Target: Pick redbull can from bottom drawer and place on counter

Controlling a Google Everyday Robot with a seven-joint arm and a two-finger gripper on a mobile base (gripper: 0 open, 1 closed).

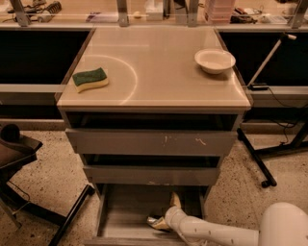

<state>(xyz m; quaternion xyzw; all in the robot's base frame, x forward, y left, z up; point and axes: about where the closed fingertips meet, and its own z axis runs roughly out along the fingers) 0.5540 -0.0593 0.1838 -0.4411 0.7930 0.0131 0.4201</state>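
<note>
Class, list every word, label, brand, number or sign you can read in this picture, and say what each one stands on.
No text can be read.
The redbull can, in the bottom drawer by the gripper: markings too blurred to read.
Items on the far ledge: too small to read.

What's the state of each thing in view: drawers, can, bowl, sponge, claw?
bottom drawer: pulled open.
upper two drawers: pushed in or nearly so.
redbull can: in the bottom drawer, right at the claw.
claw: down inside the bottom drawer, beside the can.
bowl: upright, empty, on the counter.
sponge: flat, green side up, on the counter.
</note>
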